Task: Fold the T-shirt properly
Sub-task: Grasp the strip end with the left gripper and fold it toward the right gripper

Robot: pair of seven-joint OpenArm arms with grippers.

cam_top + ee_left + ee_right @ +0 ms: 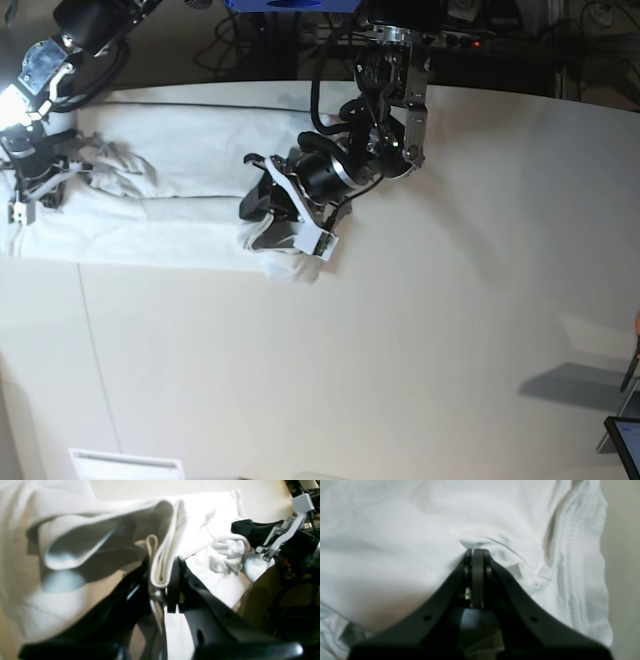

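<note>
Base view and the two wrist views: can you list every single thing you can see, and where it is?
T-shirt: one, white, spread long and wrinkled across the far left part of the table, both ends gripped.
Table: one, off-white, smooth, filling most of the base view.
Cables: several, dark, behind the table's far edge.
Dark device: one, only a corner showing at the lower right edge of the base view; cannot tell what it is.
Left gripper: one, black, jaws closed on a folded edge of the T-shirt near the table's middle.
Right gripper: one, black, jaws shut and pinching the T-shirt at its far left end.
</note>
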